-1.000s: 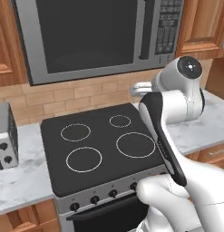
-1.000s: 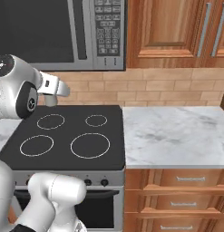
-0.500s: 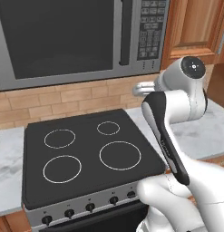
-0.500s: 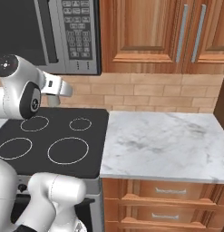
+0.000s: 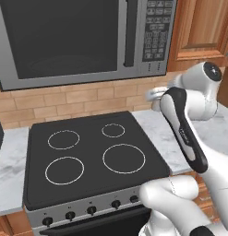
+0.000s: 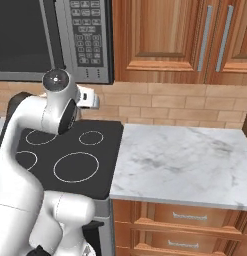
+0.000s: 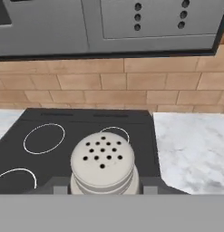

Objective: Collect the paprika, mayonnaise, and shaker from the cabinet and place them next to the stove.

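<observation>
A: We have the shaker (image 7: pixel 102 162) between the jaws; the hand view looks down at an angle on its perforated cap, with the dark tips just flanking its base. We read that as pinching it, upright.

B: Agreed. So the step in hand, as we judge it, is carrying it to the table (image 6: pixel 185 160) beside the stove (image 5: pixel 92 156). What do we need to get right?

A: We want it on marble, not on black glass. In the hand view the shaker hangs over the stove's right part, and the bare table lies at about 3 o'clock from it. We should swing that way until the cap sits over marble, then go down straight and keep the shaker vertical.

B: And let go only once the base rests flat; opening high would tip a narrow cylinder. We'd also leave room nearby, since the paprika and mayonnaise belong in the same place.

A: On pose: in the left base view the arm rises from 5 o'clock, folds at the elbow, and the wrist reaches toward the brick wall under the microwave (image 5: pixel 83 39).

B: In the right base view the hand (image 6: pixel 88 98) points at 3 o'clock, held above the stove's rear right corner, near the closed cabinet (image 6: pixel 160 37) doors.
</observation>
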Available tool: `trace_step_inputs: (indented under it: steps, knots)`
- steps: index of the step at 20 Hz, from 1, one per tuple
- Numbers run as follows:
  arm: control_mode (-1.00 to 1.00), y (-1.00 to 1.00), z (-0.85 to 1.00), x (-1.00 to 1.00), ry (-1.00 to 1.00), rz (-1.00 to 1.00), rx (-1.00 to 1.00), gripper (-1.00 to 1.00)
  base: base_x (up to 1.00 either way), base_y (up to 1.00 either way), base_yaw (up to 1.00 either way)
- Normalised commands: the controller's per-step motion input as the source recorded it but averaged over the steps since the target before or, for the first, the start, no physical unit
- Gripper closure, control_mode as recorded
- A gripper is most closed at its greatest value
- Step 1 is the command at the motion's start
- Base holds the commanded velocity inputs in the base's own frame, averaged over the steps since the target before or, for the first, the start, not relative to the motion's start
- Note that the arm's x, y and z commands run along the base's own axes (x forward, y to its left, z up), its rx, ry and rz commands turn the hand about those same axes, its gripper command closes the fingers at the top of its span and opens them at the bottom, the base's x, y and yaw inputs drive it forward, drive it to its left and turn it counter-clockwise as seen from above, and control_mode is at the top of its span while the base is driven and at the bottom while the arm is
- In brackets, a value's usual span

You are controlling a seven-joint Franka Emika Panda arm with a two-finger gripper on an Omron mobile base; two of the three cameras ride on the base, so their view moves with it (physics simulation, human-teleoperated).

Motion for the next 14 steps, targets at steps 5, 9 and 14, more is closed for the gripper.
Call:
trace_step_inputs:
  steps: [5,9,14]
  knots:
    - [-1.0,-0.59,-0.46,0.4,0.08,0.23,0.0,1.0,0.0,0.0,0.0]
    - [-1.0,-0.73,-0.44,0.4,0.11,0.11,0.0,1.0,0.0,0.0,0.0]
    - [-1.0,-0.53,-0.63,0.48,0.0,0.21,-0.05,1.0,0.0,0.0,0.0]
